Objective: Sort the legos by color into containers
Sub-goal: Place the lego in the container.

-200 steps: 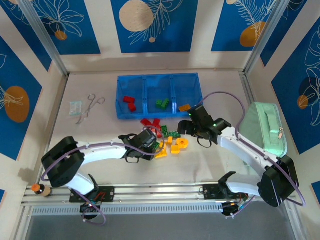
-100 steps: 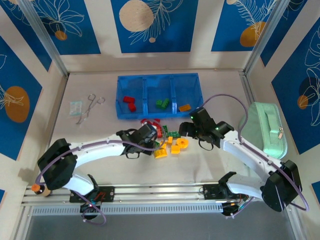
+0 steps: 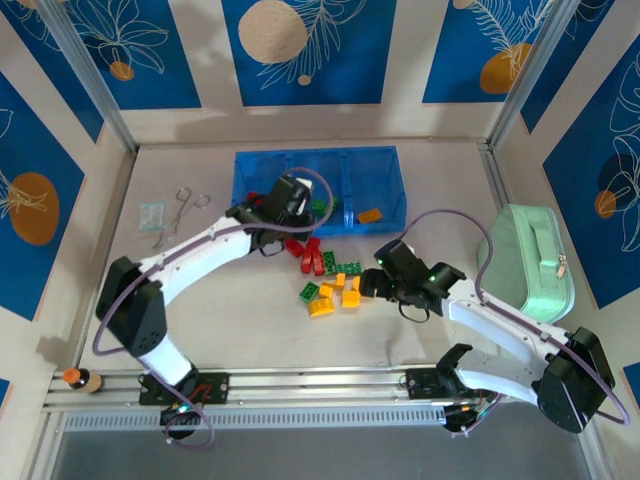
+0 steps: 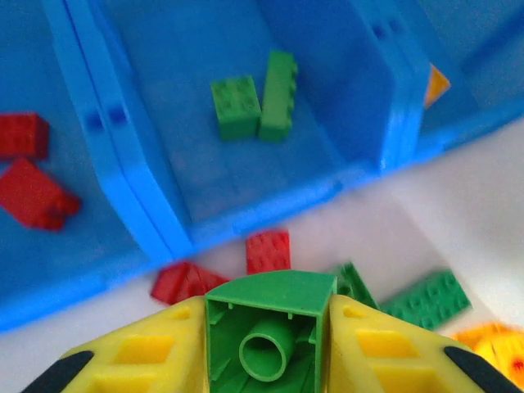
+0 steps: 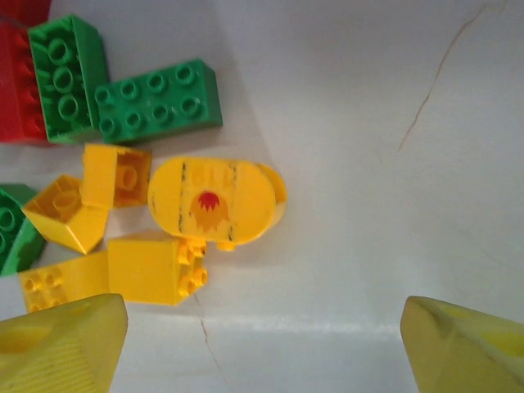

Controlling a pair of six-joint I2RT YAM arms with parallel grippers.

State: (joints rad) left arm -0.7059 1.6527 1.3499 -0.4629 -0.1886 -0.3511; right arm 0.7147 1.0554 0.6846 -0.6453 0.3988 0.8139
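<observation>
Green plastic sits tight between the yellow fingers (image 4: 139, 360) of the left gripper (image 4: 268, 344). It is a green brick (image 4: 270, 291), held with its hollow side up, and one finger presses on each side of it. The held brick is up by the near wall of the blue tray (image 3: 315, 153), in front of the middle box. Two more green bricks (image 4: 236, 106) lie side by side in that middle box. Two red bricks (image 4: 33, 192) lie in the left box, and one orange brick (image 3: 370, 215) lies in the right box. On the table (image 3: 230, 320), just near the tray, loose bricks (image 3: 322, 306) lie in a little heap of red, green and yellow. The right gripper (image 5: 258, 315) hangs over the right side of that heap. Its two yellow fingertips (image 5: 65, 344) are spread wide apart and hold nothing. A yellow rounded piece (image 5: 217, 201) with a red mark lies on the table a bit beyond them, closer to the left fingertip, and touches neither one. Yellow bricks (image 5: 155, 266) lie against its left and near sides, close by the left fingertip. Farther off lie two green studded bricks (image 5: 160, 94), touching each other, with a red brick (image 5: 16, 74) at their left.
</observation>
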